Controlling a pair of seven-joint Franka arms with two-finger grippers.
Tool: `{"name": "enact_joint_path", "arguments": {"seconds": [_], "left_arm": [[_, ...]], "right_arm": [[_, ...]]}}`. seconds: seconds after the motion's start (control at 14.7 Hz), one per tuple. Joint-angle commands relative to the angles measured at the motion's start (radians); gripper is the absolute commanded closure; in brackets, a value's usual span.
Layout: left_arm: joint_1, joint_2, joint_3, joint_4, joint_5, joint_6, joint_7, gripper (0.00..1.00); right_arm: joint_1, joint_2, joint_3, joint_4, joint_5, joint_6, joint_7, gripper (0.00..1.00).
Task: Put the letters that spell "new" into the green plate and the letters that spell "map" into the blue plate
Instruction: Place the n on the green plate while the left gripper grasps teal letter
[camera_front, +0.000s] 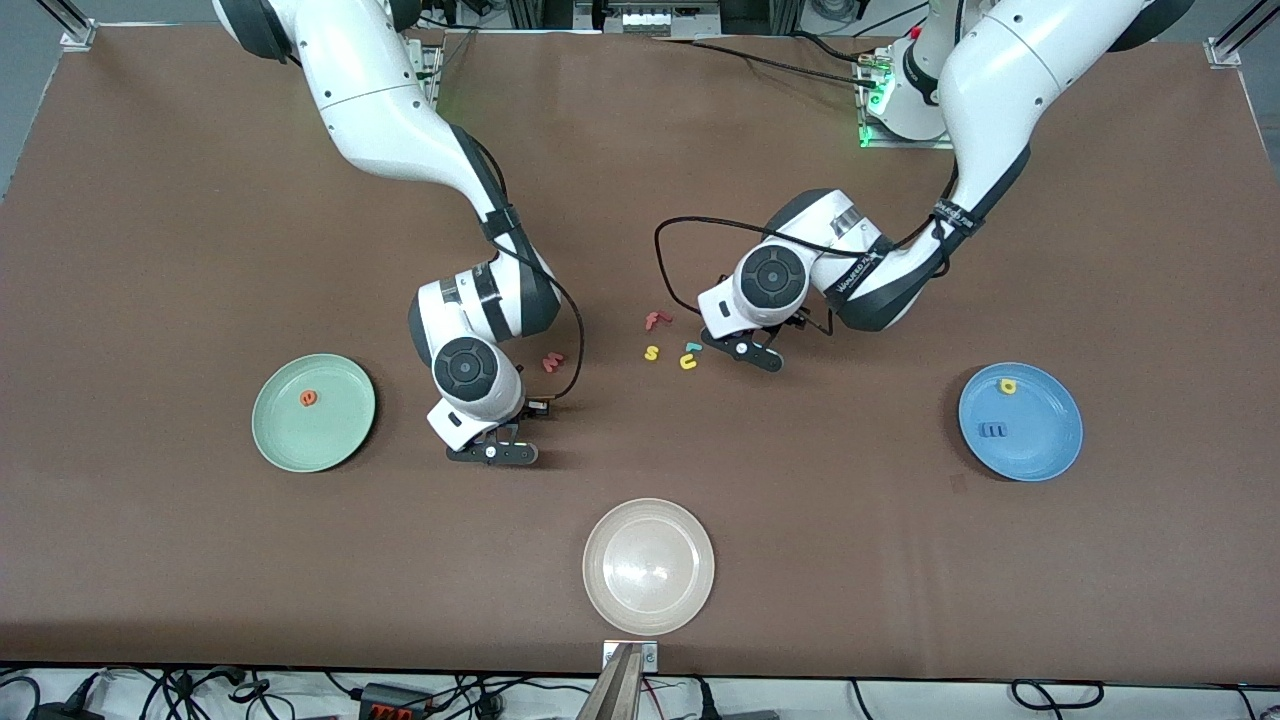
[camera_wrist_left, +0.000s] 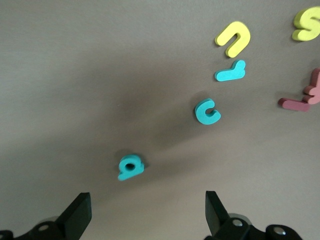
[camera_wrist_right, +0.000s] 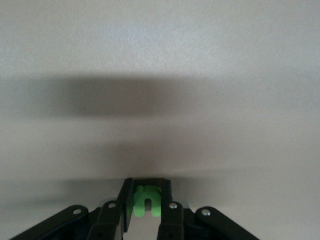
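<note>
A brown cloth-covered bench (camera_front: 200, 250) is seen, with a whitish beige plate (camera_front: 649, 566) as landmark. Farther from the front camera than it lie flat foam letters: a red "f" (camera_front: 656, 320), yellow "s" (camera_front: 651, 352), yellow "u" (camera_front: 688, 362) and salmon "w" (camera_front: 552, 361). A teal "a" (camera_wrist_left: 130, 166) and teal "c" (camera_wrist_left: 207, 111) are seen below the left claw (camera_wrist_left: 145, 212), fingers apart. The right claw (camera_wrist_right: 146, 200) is clamped on the green "n" (camera_wrist_right: 146, 200). The green plate (camera_front: 340, 440) holds an orange "e" (camera_front: 309, 398); the blue plate (camera_front: 1050, 450) holds a blue "m" (camera_front: 994, 430) and yellow "p" (camera_front: 1008, 386).

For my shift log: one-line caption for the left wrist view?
Open left gripper over the teal "a", with the teal "c" and yellow "u" lying nearby on the table.
</note>
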Motion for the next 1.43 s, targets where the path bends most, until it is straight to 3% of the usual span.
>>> {"name": "enact_joint_path", "arguments": {"seconds": [0.0,0.27,0.54,0.68,0.89,1.09,1.16,1.23,1.36], "left_arm": [[0.028,-0.020,-0.007,-0.103,0.101,0.081,0.083,0.00],[0.014,-0.031,-0.007,-0.160,0.185,0.084,0.085,0.00],[0.013,-0.020,-0.004,-0.157,0.270,0.092,0.083,0.00],[0.013,-0.003,0.005,-0.160,0.307,0.162,0.085,0.00],[0.013,0.000,0.005,-0.160,0.309,0.168,0.085,0.03],[0.013,0.006,0.007,-0.172,0.309,0.167,0.083,0.04],[0.013,0.006,0.010,-0.177,0.309,0.168,0.083,0.04],[0.013,0.006,0.015,-0.183,0.312,0.168,0.083,0.06],[0.009,0.006,0.018,-0.183,0.341,0.170,0.083,0.21]], "right_arm": [[-0.019,-0.040,-0.042,0.002,0.006,-0.055,-0.036,0.93],[-0.153,-0.170,-0.064,-0.075,0.003,-0.242,-0.300,0.93],[-0.237,-0.296,-0.099,-0.277,-0.011,-0.198,-0.518,0.92],[-0.240,-0.299,-0.134,-0.332,-0.011,-0.145,-0.595,0.91],[-0.240,-0.293,-0.137,-0.426,-0.011,0.015,-0.619,0.90],[-0.249,-0.259,-0.137,-0.429,-0.012,0.086,-0.627,0.84],[-0.247,-0.256,-0.137,-0.426,-0.008,0.087,-0.617,0.38],[-0.246,-0.259,-0.137,-0.420,-0.003,0.081,-0.610,0.00],[-0.231,-0.297,-0.137,-0.414,-0.003,0.060,-0.600,0.00]]}}
